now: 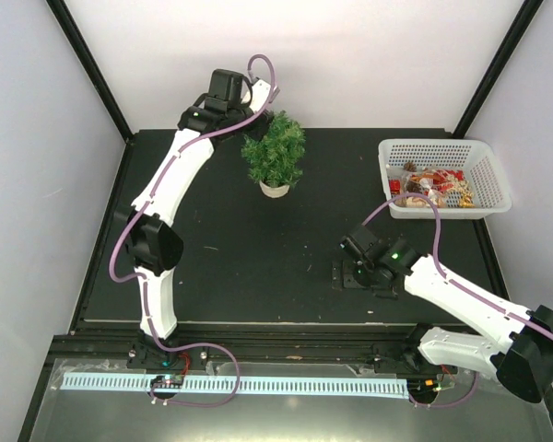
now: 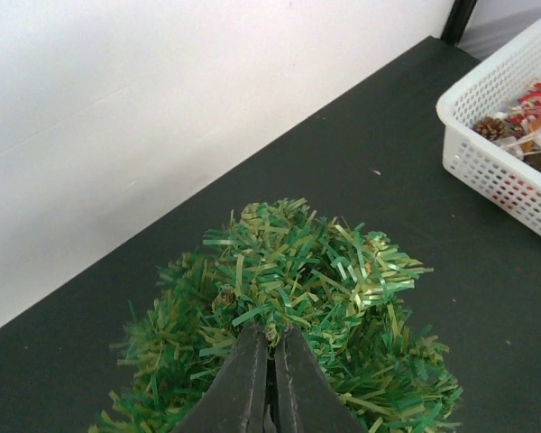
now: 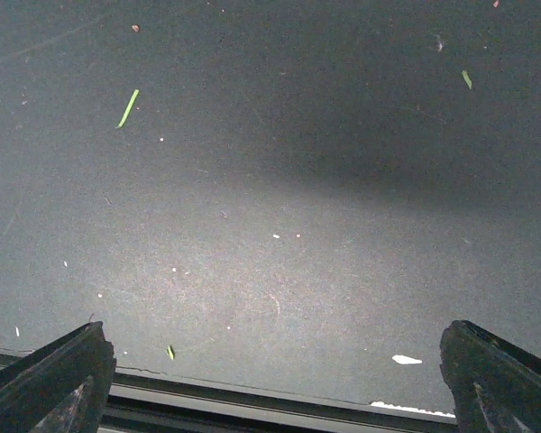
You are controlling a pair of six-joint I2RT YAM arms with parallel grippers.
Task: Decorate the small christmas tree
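Jaws of the left gripper (image 2: 270, 338) are pressed fully together, with the tips in the top needles of the small christmas tree (image 2: 288, 271); whether any needles are pinched cannot be told. The tree stands upright near the table's (image 1: 240, 249) far edge, about midway along it. The right gripper (image 3: 278, 332) is spread wide and empty over bare table towards the near edge. A white basket (image 1: 442, 147) of ornaments sits at the far right corner.

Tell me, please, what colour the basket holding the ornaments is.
The basket is white, clearest in the top external view.
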